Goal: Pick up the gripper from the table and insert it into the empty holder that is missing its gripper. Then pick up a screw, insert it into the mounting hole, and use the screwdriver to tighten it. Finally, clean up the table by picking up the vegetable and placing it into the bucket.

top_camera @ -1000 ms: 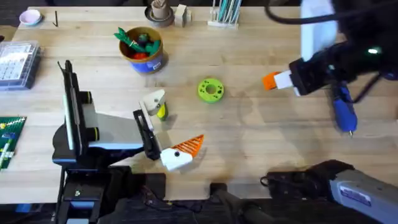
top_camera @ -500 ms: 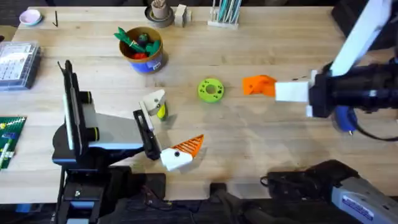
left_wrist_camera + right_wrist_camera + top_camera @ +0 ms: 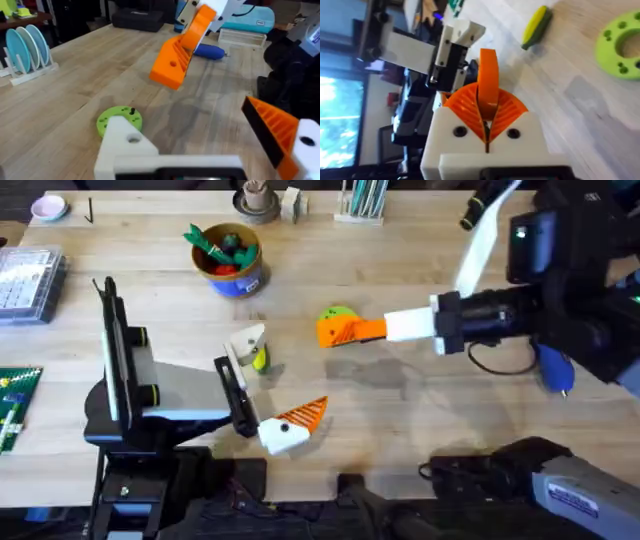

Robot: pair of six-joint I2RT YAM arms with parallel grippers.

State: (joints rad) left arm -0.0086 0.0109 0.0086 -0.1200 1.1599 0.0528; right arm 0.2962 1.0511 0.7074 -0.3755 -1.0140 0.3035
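My right gripper (image 3: 342,330) reaches left over the table, shut on the gripper (image 3: 488,75), a small loose orange wedge standing up between its orange pads. The left wrist view shows that wedge (image 3: 181,55) hanging above the wood. My left gripper (image 3: 270,385) rests open, one finger being the plain white holder (image 3: 246,340) (image 3: 122,145), the other orange-tipped (image 3: 300,416). The yellow vegetable (image 3: 260,359) (image 3: 536,26) lies beside the holder. The blue screwdriver (image 3: 553,366) (image 3: 210,50) lies at the right. At the back left stands the bucket (image 3: 232,268).
A bright green disc (image 3: 338,311) (image 3: 119,119) (image 3: 620,50) with a small black screw standing in it lies partly under my right gripper. Green and red toy vegetables fill the bucket. A clear parts box (image 3: 25,280) and a green board (image 3: 15,405) sit at the left edge.
My right arm has swung left across the table with the orange wedge, from the right side to above the green disc. The left arm has not moved.
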